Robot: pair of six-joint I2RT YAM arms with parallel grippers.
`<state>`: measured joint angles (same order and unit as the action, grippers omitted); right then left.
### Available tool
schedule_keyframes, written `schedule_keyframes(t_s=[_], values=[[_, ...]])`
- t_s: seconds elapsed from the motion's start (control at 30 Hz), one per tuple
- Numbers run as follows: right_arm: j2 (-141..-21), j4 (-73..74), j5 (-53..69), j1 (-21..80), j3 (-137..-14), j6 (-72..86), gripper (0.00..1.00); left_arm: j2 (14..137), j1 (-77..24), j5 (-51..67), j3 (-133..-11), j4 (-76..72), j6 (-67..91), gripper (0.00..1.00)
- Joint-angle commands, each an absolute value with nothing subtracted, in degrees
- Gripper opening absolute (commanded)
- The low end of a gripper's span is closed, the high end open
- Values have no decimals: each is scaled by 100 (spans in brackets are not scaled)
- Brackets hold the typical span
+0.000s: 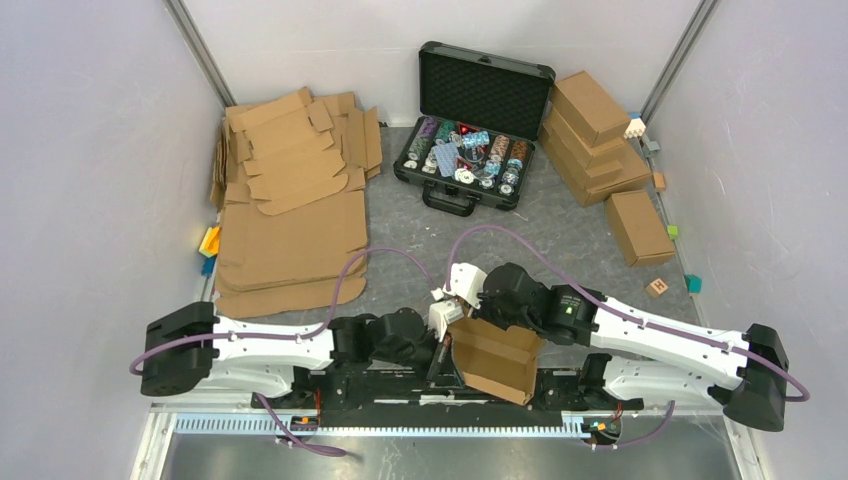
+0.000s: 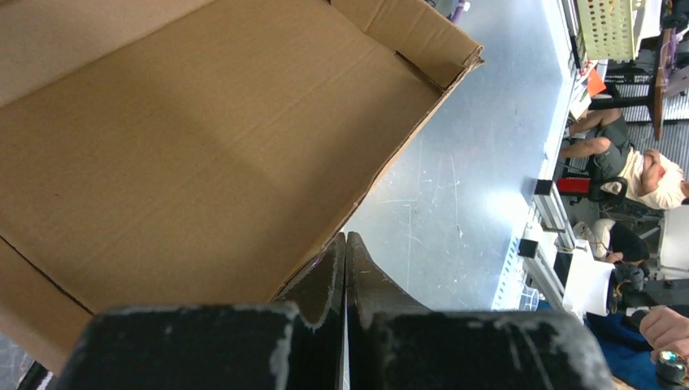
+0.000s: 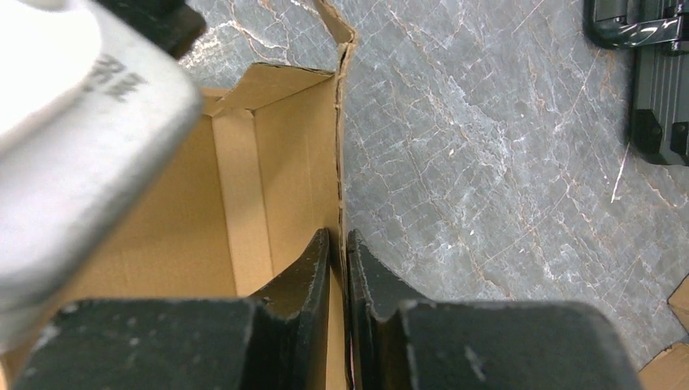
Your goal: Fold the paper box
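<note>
Left gripper (image 2: 345,244) fills the bottom of its wrist view, fingers pressed flat together with no gap. The tips sit right at the rim of the paper box (image 2: 203,146); can't tell if any cardboard is caught between them. Right gripper (image 3: 341,240) is nearly closed, clamped on one upright side wall of the paper box (image 3: 276,179), one finger inside and one outside.

In the top view the paper box (image 1: 495,360) sits at the near edge between the two arms, tilted, its open side turned toward the left arm. It looks raised off the grey worktop (image 1: 560,240), but contact underneath is hidden.

Progress: well along. The base is formed, the side walls stand and a corner flap is folded in, so it's already a shallow tray. No lid over the opening in any view, so closing and tucking the lid seems left.

Flat blanks (image 1: 290,200) lie far left, finished boxes (image 1: 590,140) far right, and an open black case (image 1: 475,120) sits between them.
</note>
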<state>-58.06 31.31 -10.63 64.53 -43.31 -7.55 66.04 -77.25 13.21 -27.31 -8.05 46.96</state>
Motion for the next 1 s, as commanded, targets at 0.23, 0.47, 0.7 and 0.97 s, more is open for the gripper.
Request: schedule_keyframes(t_s=[0.23,0.47,0.7,0.97], values=[[-5597,2924,-1361,6521,-4239,-598,27,6804,-7133,426,-2537,-1177,3995,3],[-5599,2787,-1272,6521,-3967,-492,37,7017,-6989,215,-2366,-1595,3739,3],[-5652,2714,-1037,6590,-3922,-46,54,7617,-6987,168,-2347,-1911,3709,3],[-5487,2556,-913,6605,-3652,544,62,8031,-6829,23,-2276,-2501,3771,3]])
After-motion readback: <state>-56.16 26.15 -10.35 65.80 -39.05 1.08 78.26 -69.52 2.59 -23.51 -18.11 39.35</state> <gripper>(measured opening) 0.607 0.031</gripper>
